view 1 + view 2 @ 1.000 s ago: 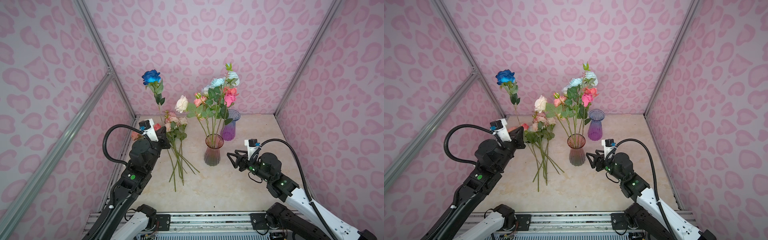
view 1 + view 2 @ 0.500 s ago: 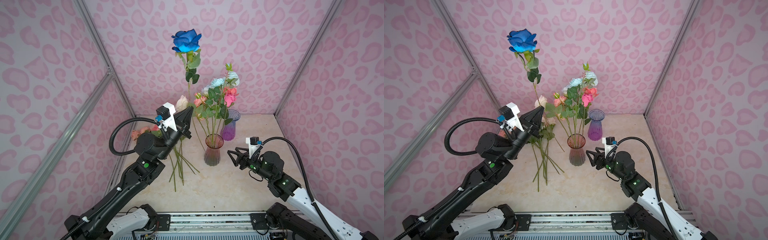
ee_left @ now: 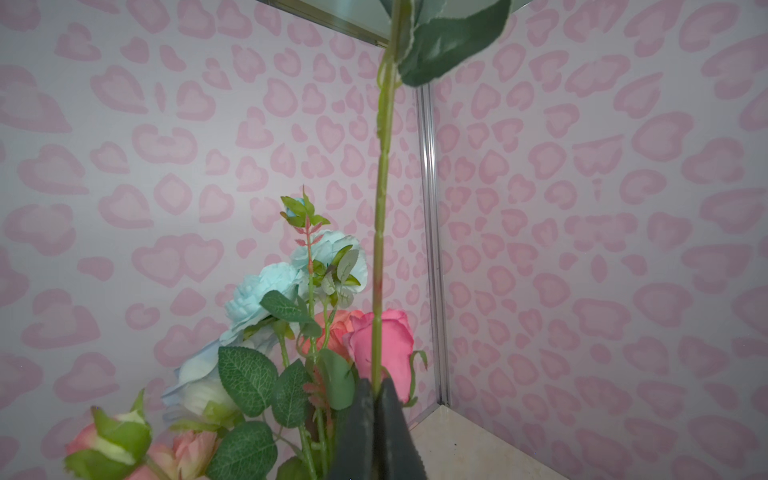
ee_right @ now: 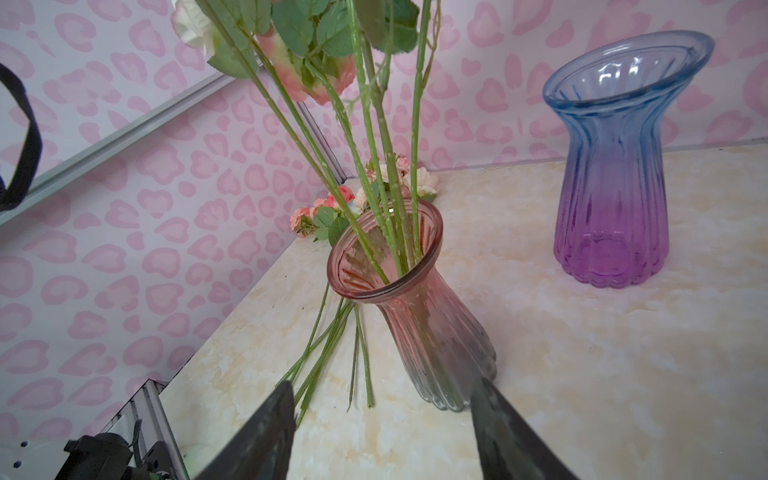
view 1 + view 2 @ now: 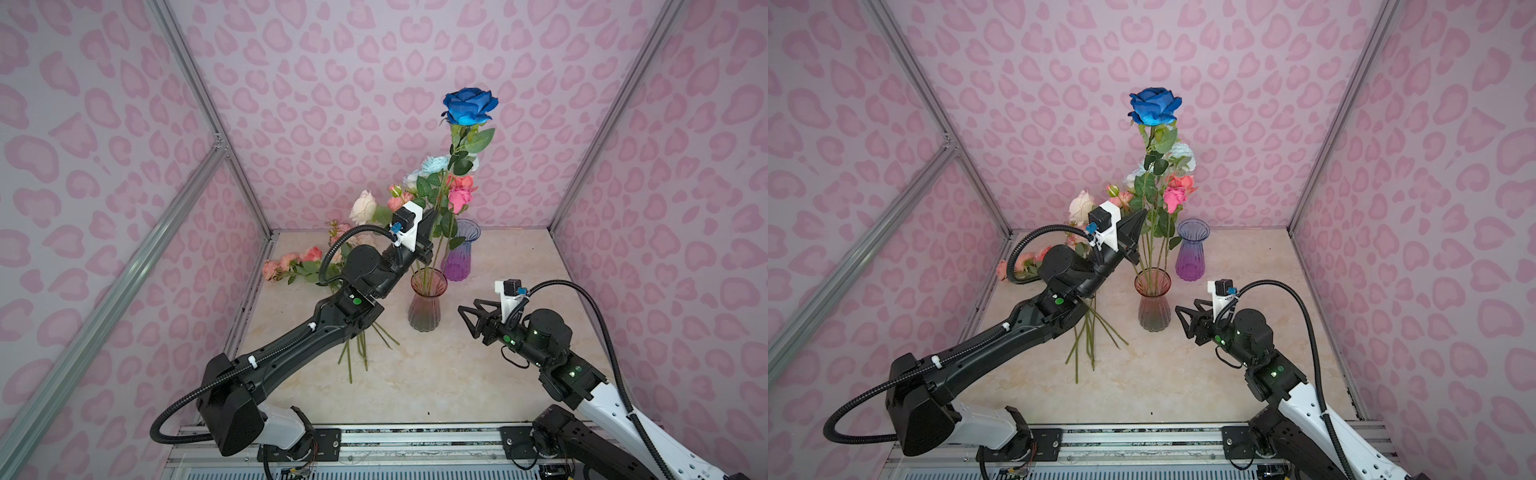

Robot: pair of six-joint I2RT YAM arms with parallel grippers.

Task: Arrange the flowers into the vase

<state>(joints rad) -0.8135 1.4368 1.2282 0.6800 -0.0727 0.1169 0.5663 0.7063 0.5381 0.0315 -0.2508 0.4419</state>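
Blue rose [image 5: 469,106]: seemingly light, bendy; I am pinching it low down.
Left gripper [image 3: 376,387]: clamped on rose.
Right gripper [image 4: 382,384]: apart.

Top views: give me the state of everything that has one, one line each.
deep blue rose, held upright.
left end effector, shut on the deep blue rose's stem.
right end effector, open, empty.
pink vase, upright, holding flowers.
purple vase, upright, empty.
loose flowers, lying on the table.
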